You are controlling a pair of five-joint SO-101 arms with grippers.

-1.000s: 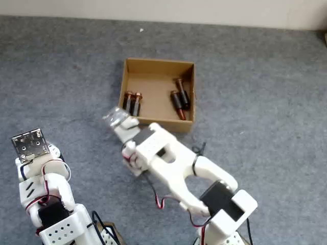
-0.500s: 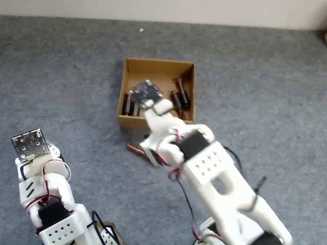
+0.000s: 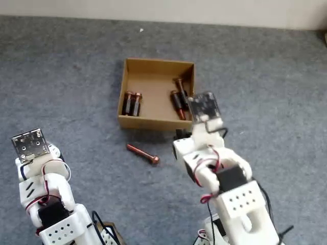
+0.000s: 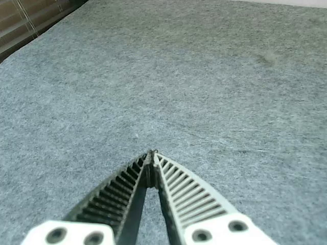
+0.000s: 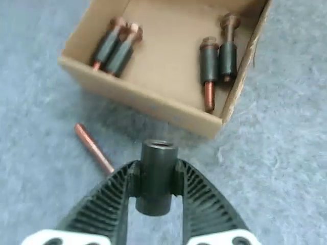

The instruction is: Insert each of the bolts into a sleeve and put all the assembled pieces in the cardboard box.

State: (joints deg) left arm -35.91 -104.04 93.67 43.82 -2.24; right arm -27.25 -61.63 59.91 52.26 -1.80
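My right gripper (image 5: 155,184) is shut on a black sleeve (image 5: 155,176), held just in front of the cardboard box (image 5: 153,104) and above the carpet. A loose copper bolt (image 3: 143,153) lies on the carpet before the box's near wall, and it is the copper bolt (image 5: 93,148) beside the held sleeve. In the box (image 3: 124,81) lie several assembled pieces, one pair (image 3: 132,103) at the left and another pair (image 3: 180,99) at the right. The right arm (image 3: 204,127) stands by the box's near right corner. My left gripper (image 4: 152,171) is shut and empty over bare carpet, at the near left (image 3: 30,144).
Grey carpet (image 3: 265,92) covers the whole work area, with open room left and right of the box. A pale wall strip (image 3: 204,10) runs along the far edge.
The right arm swung from the box's near left corner across the box to its near right corner. The copper bolt came into sight on the carpet. The left arm stayed still.
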